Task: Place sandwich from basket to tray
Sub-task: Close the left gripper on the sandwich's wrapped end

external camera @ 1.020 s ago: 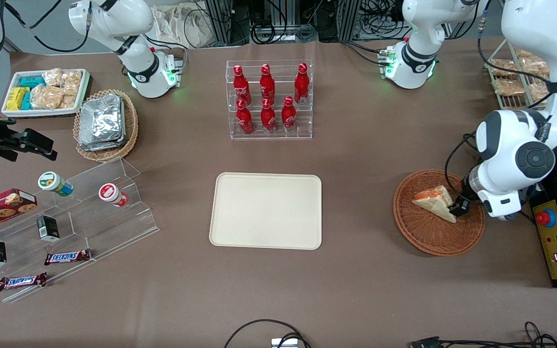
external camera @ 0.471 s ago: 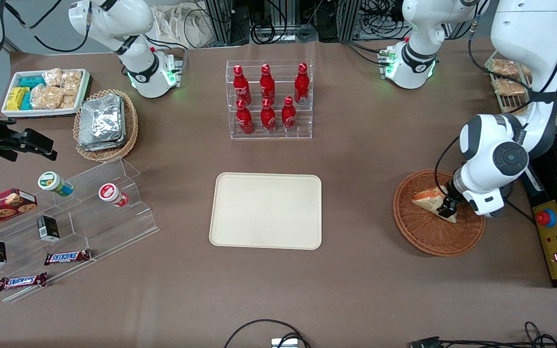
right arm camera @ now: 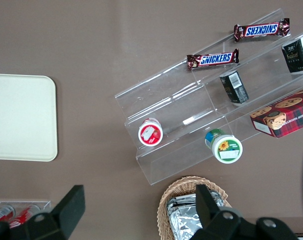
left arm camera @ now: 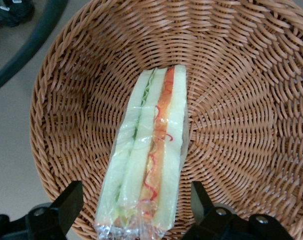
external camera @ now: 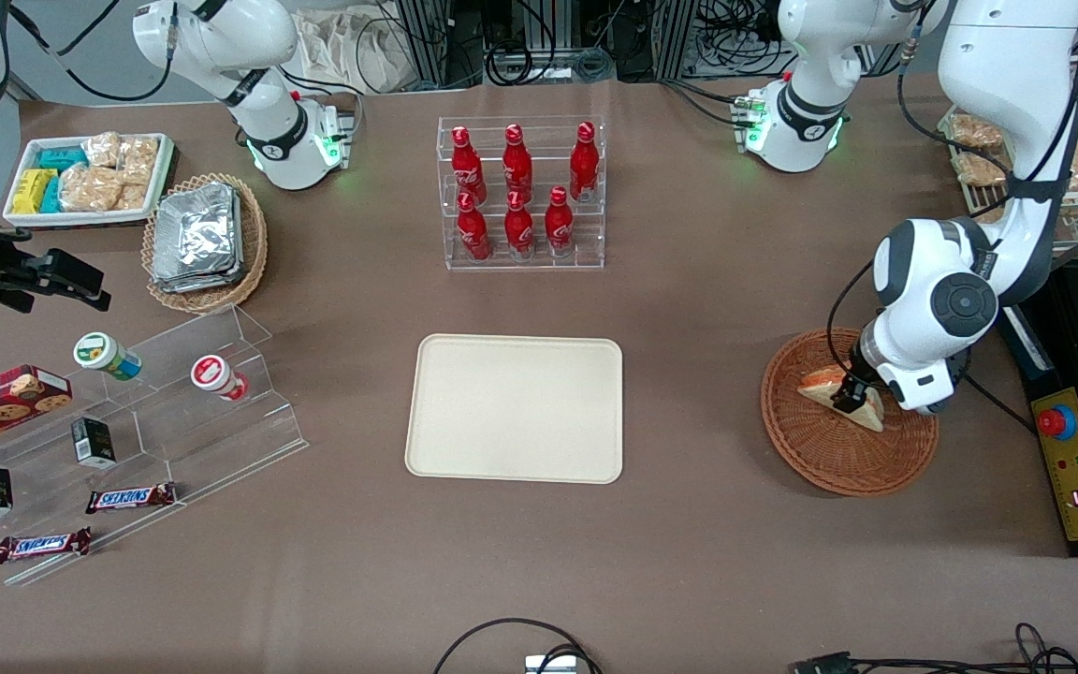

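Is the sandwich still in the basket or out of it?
In. The sandwich lies wrapped on the woven bottom of the basket, and the gripper hangs open above it, one finger on each side.

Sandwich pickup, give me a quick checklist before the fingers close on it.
1. Gripper open: ok, fingers spread.
2. Sandwich between the fingers: ok, one on each side of it.
3. Sandwich in the basket: ok, lying on its side, wrapped in clear film.
4. Fingers low enough to grip: cannot tell.
5. Tray bare for the drop: ok.
6. Table between basket and tray free of things: ok.
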`<state>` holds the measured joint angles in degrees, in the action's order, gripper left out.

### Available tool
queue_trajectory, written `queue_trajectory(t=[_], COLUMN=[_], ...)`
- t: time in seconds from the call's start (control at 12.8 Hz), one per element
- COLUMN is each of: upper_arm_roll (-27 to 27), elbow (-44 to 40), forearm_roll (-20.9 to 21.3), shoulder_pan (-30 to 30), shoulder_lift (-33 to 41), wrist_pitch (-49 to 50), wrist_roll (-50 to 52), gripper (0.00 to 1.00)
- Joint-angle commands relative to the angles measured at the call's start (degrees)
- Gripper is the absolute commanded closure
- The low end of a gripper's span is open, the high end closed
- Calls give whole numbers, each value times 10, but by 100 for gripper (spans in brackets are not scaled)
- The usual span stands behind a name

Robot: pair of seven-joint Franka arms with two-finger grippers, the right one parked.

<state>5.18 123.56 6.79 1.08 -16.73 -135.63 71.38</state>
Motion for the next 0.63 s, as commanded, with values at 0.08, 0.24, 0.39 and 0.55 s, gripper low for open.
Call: queue_trajectory(t=[0.08,0.24,0.39,0.55], upper_arm_roll=[-3,-3,-2,9], elbow=[17,14,-1,-48], forearm_roll=[-3,-2,-2,3], shoulder_pan=[-6,-5,-5,-6], shoulder_lift=[11,9,18,29], wrist_pitch=[-19,-20,-3,85], wrist_roll=[12,9,2,-40], gripper=[71,100,100,100])
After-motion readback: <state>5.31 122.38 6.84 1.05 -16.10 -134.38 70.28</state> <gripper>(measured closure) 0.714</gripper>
